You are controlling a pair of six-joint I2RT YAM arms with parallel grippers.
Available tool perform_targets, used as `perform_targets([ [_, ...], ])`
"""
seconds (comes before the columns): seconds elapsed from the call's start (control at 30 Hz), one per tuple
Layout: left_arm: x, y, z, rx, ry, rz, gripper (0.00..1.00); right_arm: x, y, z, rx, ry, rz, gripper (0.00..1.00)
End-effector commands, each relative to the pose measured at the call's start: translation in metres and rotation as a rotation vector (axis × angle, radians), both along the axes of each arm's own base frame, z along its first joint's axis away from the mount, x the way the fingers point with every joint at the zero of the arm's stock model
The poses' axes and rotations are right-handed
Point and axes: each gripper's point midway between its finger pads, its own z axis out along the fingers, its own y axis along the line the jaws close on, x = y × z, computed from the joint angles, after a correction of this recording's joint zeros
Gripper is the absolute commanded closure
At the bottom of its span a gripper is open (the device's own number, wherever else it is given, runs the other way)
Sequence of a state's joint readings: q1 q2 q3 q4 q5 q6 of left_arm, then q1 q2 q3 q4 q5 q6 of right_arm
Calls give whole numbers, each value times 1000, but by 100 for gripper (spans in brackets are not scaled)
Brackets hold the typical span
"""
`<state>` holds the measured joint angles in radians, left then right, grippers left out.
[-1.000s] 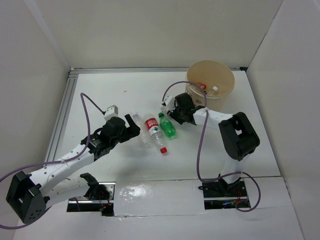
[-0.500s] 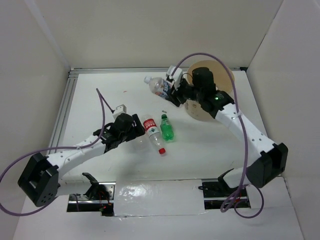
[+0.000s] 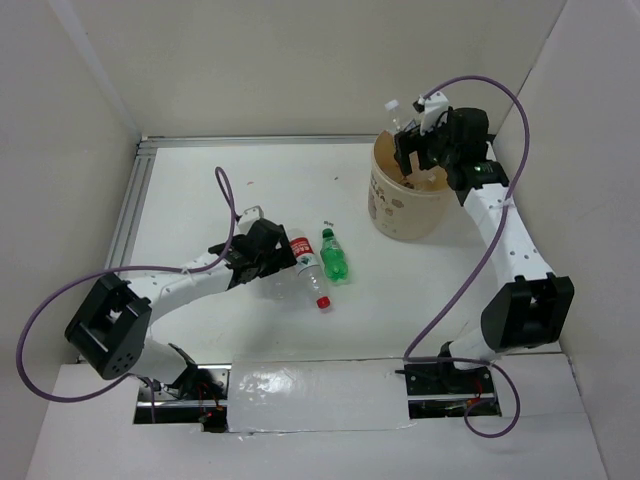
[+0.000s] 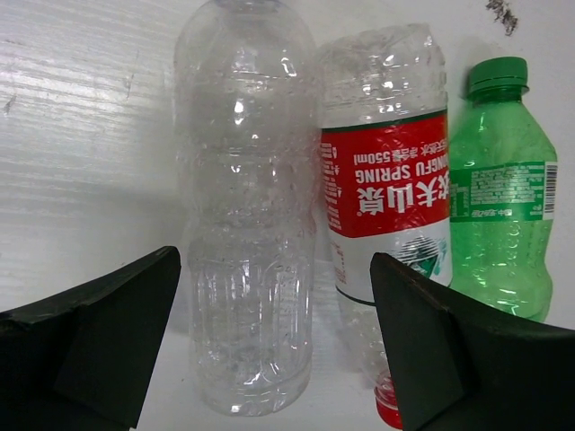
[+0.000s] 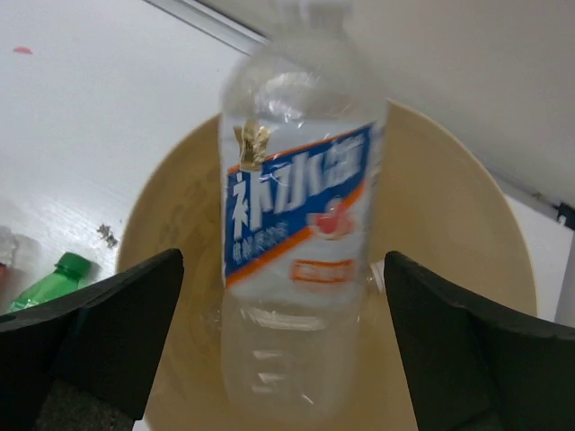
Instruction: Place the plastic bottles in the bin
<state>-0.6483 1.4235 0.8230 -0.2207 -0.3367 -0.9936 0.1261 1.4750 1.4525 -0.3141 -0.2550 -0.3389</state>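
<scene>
Over the tan bin [image 3: 398,212] my right gripper [image 3: 418,150] is open, its jaws standing off both sides of a clear, blue-labelled bottle [image 5: 301,224] that hangs blurred above the bin's mouth [image 5: 467,189]. Its white cap [image 3: 392,104] pokes up past the gripper. Three bottles lie side by side on the table: a clear one [image 4: 247,224], a red-labelled one [image 4: 386,180] and a green one [image 4: 503,197]. My left gripper [image 4: 274,269] is open, straddling the base of the clear bottle [image 3: 288,280] without touching it. Beside it are the red-labelled bottle [image 3: 308,262] and the green bottle [image 3: 335,255].
White walls close in the table on three sides, with a metal rail [image 3: 135,210] along the left edge. The purple cables [image 3: 225,205] loop above both arms. The bin stands at the back right, near the right wall.
My right arm carried the blue-labelled bottle from left of the bin to above it and opened its jaws. My left gripper moved closer to the clear bottle.
</scene>
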Motion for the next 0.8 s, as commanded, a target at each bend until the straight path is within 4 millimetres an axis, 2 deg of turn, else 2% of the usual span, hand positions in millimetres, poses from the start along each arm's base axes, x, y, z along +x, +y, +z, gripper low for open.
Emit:
perform_targets([
  [0.0,2,11,-8,60,5,12,0,-7,2,8,67,11,76,0],
  [0.07,-1,13,-17,76,26,11,0,-12,1,11,79,14,97,0],
  [0.2,-2,10,-28,111,44,-21,9,-32,-2,30,132,-8,151,0],
  [0.27,0,10,-31,130,51,-36,22,-38,-6,25,151,16,171,0],
  [0.33,-5,12,-37,170,68,-61,35,-57,-1,30,170,25,235,0],
  [0.37,-6,17,-37,197,60,-76,52,-64,-3,26,172,41,258,0],
  [0.4,-4,16,-25,186,28,-87,60,-70,2,22,174,59,299,0],
  [0.43,-2,17,-17,190,2,-95,67,-90,9,16,165,86,402,0],
  [0.47,-1,18,-8,205,-25,-128,73,-101,12,9,155,109,458,0],
  [0.5,1,13,9,197,-63,-150,85,-113,16,7,154,120,507,0],
  [0.53,6,10,37,170,-135,-162,91,-133,24,2,183,154,568,0],
  [0.57,15,5,67,165,-208,-190,94,-141,23,-11,174,162,590,0],
  [0.6,20,-1,90,138,-263,-209,99,-146,24,-16,175,162,601,0],
  [0.63,22,-10,112,112,-318,-237,100,-156,24,-14,155,135,608,0],
  [0.67,26,-18,135,89,-376,-278,100,-162,25,-28,158,151,610,0],
  [0.7,36,-35,176,16,-480,-309,100,-163,22,-26,129,115,581,1],
  [0.77,43,-56,217,-70,-581,-353,100,-167,17,-32,124,101,553,19],
])
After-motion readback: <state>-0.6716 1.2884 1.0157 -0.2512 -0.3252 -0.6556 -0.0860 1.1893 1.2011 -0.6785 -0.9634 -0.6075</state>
